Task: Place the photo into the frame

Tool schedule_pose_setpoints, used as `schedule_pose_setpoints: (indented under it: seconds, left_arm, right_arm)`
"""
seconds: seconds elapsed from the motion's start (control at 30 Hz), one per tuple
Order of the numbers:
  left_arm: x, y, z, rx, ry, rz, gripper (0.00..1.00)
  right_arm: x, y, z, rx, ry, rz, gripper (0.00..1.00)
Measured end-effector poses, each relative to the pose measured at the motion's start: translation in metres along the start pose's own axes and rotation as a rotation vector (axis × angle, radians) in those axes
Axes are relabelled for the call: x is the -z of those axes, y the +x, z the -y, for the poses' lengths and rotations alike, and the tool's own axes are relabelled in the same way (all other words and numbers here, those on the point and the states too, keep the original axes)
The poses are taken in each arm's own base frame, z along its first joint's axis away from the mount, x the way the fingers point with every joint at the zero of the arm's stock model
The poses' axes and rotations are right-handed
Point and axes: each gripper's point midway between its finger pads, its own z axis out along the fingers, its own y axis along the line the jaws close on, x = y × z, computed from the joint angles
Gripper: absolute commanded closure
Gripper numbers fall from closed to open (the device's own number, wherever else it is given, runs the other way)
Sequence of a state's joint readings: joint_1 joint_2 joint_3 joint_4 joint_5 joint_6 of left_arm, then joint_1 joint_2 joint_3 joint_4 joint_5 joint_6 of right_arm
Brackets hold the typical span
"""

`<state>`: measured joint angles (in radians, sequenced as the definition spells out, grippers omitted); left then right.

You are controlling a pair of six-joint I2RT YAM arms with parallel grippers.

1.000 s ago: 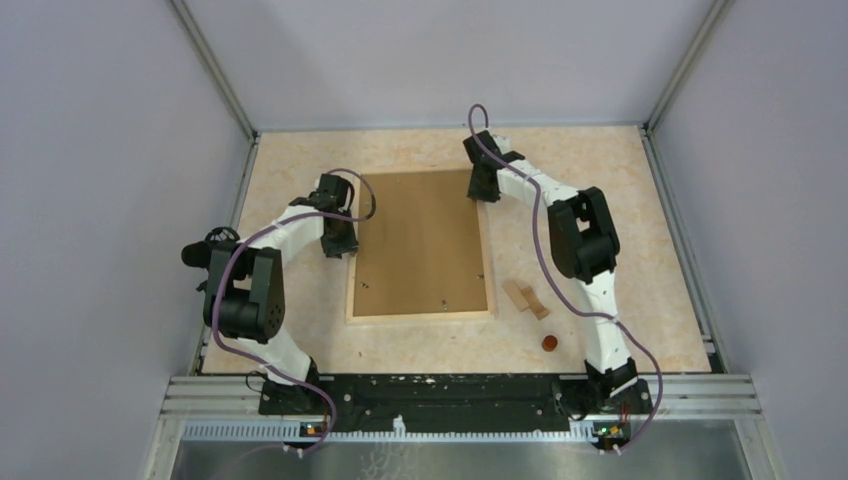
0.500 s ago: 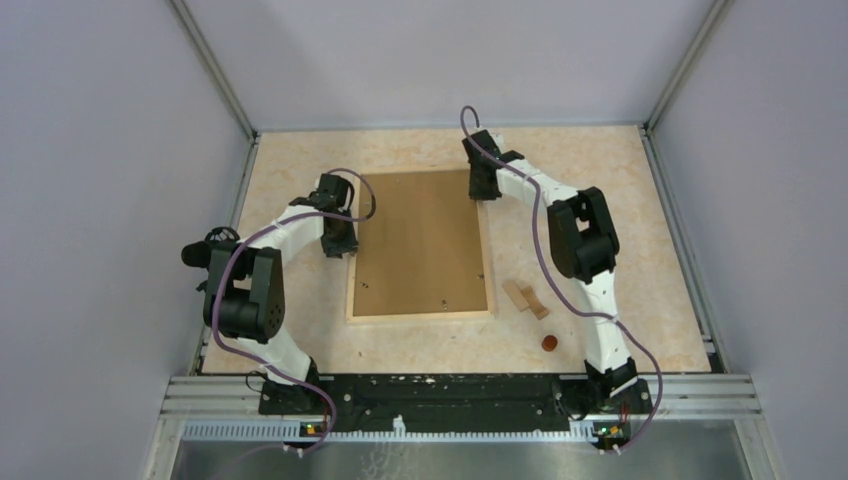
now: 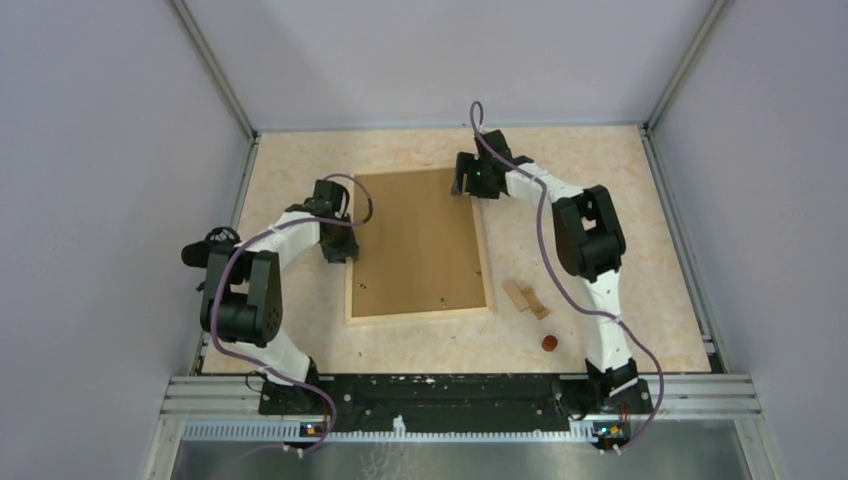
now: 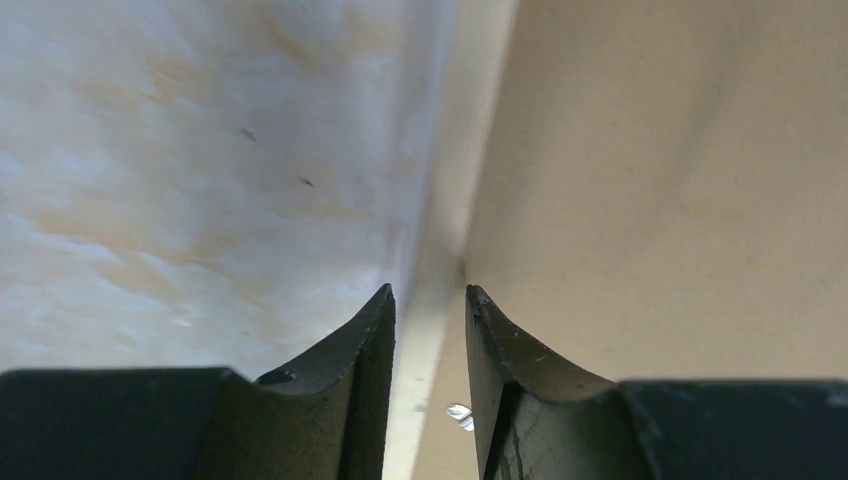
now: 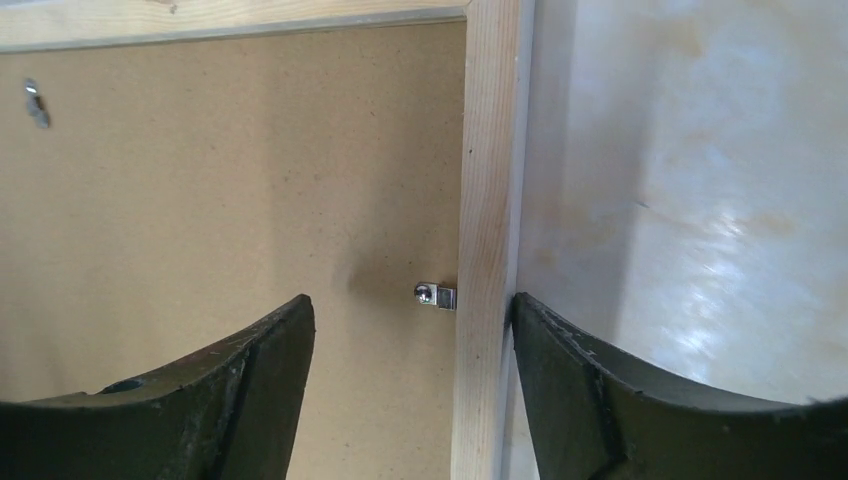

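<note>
Blocks (image 3: 525, 298), small, wooden, seen near right base on marbled table (image 3: 620, 200). Photo (image 3: 420, 245), brown board back up, laid inside thin pale frame (image 3: 419, 316), well apart from table rims. Left slat clamped by left gripper (image 4: 428, 292); far right slat straddled by right gripper (image 5: 410, 300), fingers spread wide.

No text, label, brand, number or sign can be read in any of the views. The brown board back of the photo (image 3: 420, 245) and the pale slats of the frame (image 3: 418, 317) carry no legible marks.
</note>
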<state>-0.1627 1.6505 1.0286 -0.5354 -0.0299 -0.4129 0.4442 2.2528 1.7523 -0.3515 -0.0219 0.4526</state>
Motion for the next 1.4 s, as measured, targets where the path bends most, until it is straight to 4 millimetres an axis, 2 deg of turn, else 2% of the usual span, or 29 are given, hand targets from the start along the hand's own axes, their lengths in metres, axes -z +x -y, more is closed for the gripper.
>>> schedule_pose_setpoints:
  seconds: [0.1, 0.27, 0.5, 0.6, 0.7, 0.77, 0.8, 0.83, 0.87, 0.9, 1.0, 1.07, 1.1, 1.17, 1.23, 1.33, 1.4]
  left_arm:
    - [-0.004, 0.021, 0.004, 0.02, 0.037, -0.053, 0.61]
    - [0.004, 0.045, 0.013, 0.034, 0.063, -0.078, 0.59]
    - [0.013, 0.087, 0.054, 0.014, 0.148, -0.142, 0.56]
    - [0.018, 0.107, 0.074, 0.003, 0.2, -0.16, 0.46]
    - [0.031, 0.129, 0.08, -0.008, 0.24, -0.167, 0.26]
    - [0.043, 0.13, 0.076, 0.002, 0.251, -0.133, 0.16]
    - [0.05, 0.124, 0.076, 0.008, 0.259, -0.101, 0.12]
    - [0.057, 0.118, 0.076, 0.009, 0.271, -0.066, 0.08]
    - [0.066, 0.109, 0.078, 0.007, 0.289, -0.02, 0.06]
    - [0.074, 0.1, 0.08, 0.001, 0.306, 0.025, 0.05]
    - [0.105, 0.07, 0.089, -0.031, 0.364, 0.163, 0.02]
    - [0.128, 0.047, 0.098, -0.062, 0.408, 0.256, 0.01]
    - [0.139, 0.037, 0.104, -0.079, 0.431, 0.297, 0.02]
    - [0.161, 0.016, 0.115, -0.114, 0.479, 0.382, 0.02]
    - [0.179, -0.001, 0.124, -0.142, 0.513, 0.451, 0.02]
    - [0.197, -0.02, 0.136, -0.171, 0.551, 0.529, 0.02]
    - [0.202, -0.028, 0.146, -0.185, 0.58, 0.547, 0.02]
  right_arm:
    - [-0.006, -0.006, -0.015, -0.014, -0.087, -0.003, 0.28]
    - [-0.029, -0.03, -0.045, -0.026, -0.213, 0.041, 0.24]
    - [-0.059, -0.067, -0.089, -0.055, -0.402, 0.104, 0.14]
    - [-0.059, -0.077, -0.104, -0.061, -0.441, 0.094, 0.08]
    - [-0.042, -0.074, -0.103, -0.061, -0.396, 0.044, 0.04]
    - [-0.016, -0.065, -0.088, -0.064, -0.301, -0.002, 0.01]
    - [0.003, -0.058, -0.079, -0.064, -0.246, -0.021, 0.01]
    - [0.025, -0.05, -0.07, -0.061, -0.192, -0.035, 0.01]
    - [0.059, -0.043, -0.057, -0.057, -0.128, -0.035, 0.01]
    - [0.084, -0.039, -0.05, -0.053, -0.089, -0.028, 0.01]
    - [0.172, -0.031, -0.033, -0.066, -0.008, 0.085, 0.01]
    - [0.212, -0.017, -0.026, -0.129, 0.025, 0.151, 0.01]
    - [0.222, -0.003, -0.023, -0.167, 0.037, 0.159, 0.01]
    - [0.226, 0.031, -0.015, -0.235, 0.071, 0.125, 0.04]
    - [0.211, 0.067, -0.005, -0.305, 0.123, 0.055, 0.07]
    - [0.17, 0.122, 0.022, -0.385, 0.256, -0.079, 0.21]
    - [0.152, 0.147, 0.037, -0.416, 0.335, -0.143, 0.29]
